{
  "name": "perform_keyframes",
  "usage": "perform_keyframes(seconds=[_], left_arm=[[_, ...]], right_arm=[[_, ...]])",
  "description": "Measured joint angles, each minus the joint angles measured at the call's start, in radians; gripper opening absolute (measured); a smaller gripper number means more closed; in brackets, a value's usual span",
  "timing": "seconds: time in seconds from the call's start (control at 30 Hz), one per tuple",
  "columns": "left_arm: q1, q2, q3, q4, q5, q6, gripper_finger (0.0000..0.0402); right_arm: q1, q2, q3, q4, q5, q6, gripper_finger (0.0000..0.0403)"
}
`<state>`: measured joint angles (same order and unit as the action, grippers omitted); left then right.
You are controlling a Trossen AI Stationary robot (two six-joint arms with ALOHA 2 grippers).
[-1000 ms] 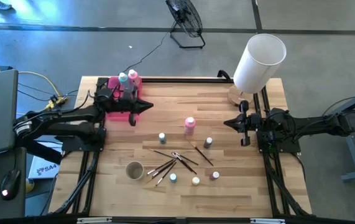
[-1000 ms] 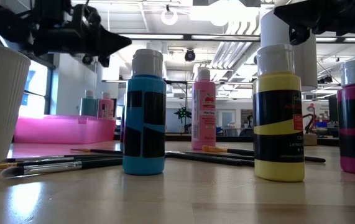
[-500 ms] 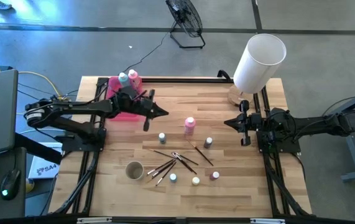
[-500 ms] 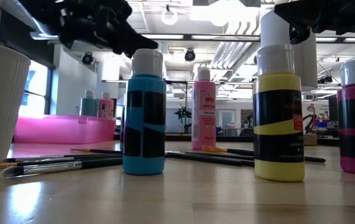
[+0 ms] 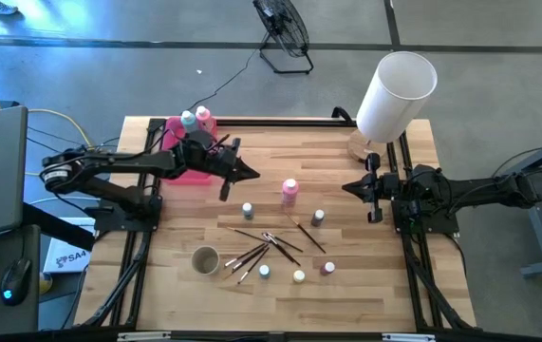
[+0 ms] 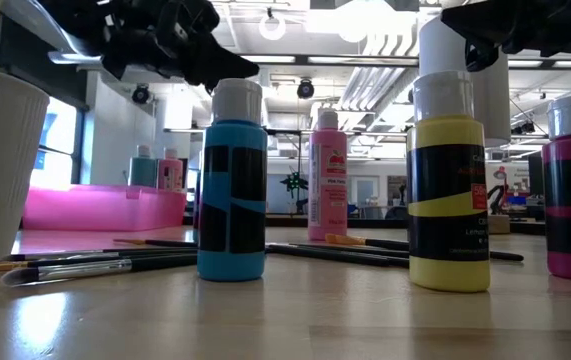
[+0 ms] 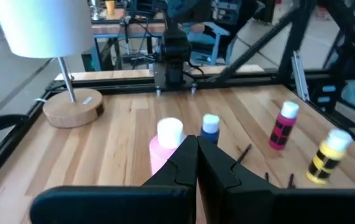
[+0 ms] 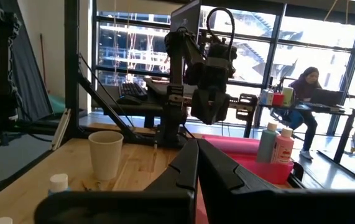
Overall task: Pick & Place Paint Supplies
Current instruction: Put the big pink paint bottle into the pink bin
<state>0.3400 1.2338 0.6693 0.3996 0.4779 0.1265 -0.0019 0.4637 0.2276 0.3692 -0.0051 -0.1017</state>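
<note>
A pink squeeze bottle (image 5: 290,190) with a white cap stands upright mid-table, also seen in the left wrist view (image 7: 166,142). Several small capped paint pots (image 5: 248,209) and a scatter of dark-handled brushes (image 5: 266,245) lie nearer the front edge. A teal bottle (image 5: 188,120) and a second pink bottle (image 5: 202,116) stand in the pink tray (image 5: 177,169) at the far left. My left gripper (image 5: 254,175) hovers shut above the table between tray and standing bottle, with nothing in it. My right gripper (image 5: 345,187) waits shut at the right, well above the wood.
A white paper cup (image 5: 205,259) stands near the front left of the brushes. A lamp with a big white cylinder shade (image 5: 396,93) on a wooden base occupies the far right corner. A person (image 8: 308,84) sits at a desk beyond the table.
My left gripper has swung from above the pink tray toward the table's right, toward the standing pink bottle, keeping about the same height and rolling slightly. It has stayed shut. Most of that travel came early; lately it has hardly moved.
</note>
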Motion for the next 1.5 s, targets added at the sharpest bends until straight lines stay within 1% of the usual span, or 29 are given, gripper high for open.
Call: perform_keyframes(seconds=[0.13, 0.23, 0.33, 0.47, 0.6, 0.67, 0.93, 1.03, 1.1, 1.17, 1.37, 1.5], left_arm=[[0.026, -0.003, 0.000, -0.030, -0.071, 0.019, 0.0000], [0.057, -0.001, 0.000, -0.064, -0.068, 0.019, 0.0000], [0.059, 0.002, 0.000, -0.094, -0.012, 0.018, 0.0000], [0.059, 0.002, 0.000, -0.053, 0.088, 0.026, 0.0000], [0.053, 0.014, 0.000, -0.004, 0.105, 0.026, 0.0000], [0.052, 0.018, -0.001, 0.009, 0.082, 0.026, 0.0000], [0.052, 0.018, -0.001, 0.005, -0.085, 0.032, 0.0000], [0.052, 0.018, -0.001, 0.004, -0.100, 0.061, 0.0008], [0.052, 0.027, -0.001, 0.009, -0.100, 0.057, 0.0026], [0.052, 0.038, -0.001, 0.008, -0.099, 0.047, 0.0054], [0.052, 0.088, -0.001, 0.061, -0.122, 0.025, 0.0165], [0.052, 0.096, -0.001, 0.082, -0.106, 0.022, 0.0220]], right_arm=[[0.000, 0.000, 0.000, -0.010, -0.024, 0.000, 0.0003], [0.000, 0.000, 0.000, -0.015, -0.036, 0.000, 0.0003], [0.000, 0.000, 0.000, -0.015, -0.038, 0.000, 0.0003], [0.000, 0.000, 0.000, -0.017, -0.038, 0.000, 0.0003], [0.000, 0.000, 0.000, -0.017, -0.039, 0.000, 0.0003], [0.000, 0.000, 0.000, -0.016, -0.038, 0.000, 0.0003], [0.000, 0.000, 0.000, -0.018, -0.039, 0.000, 0.0003], [0.000, 0.000, 0.000, -0.022, -0.039, 0.000, 0.0003], [0.000, 0.000, 0.000, -0.022, -0.039, 0.000, 0.0003], [0.000, 0.000, 0.000, -0.022, -0.039, 0.000, 0.0003], [0.000, 0.000, 0.000, -0.022, -0.039, 0.000, 0.0003], [0.000, 0.000, 0.000, -0.022, -0.039, 0.000, 0.0003]])
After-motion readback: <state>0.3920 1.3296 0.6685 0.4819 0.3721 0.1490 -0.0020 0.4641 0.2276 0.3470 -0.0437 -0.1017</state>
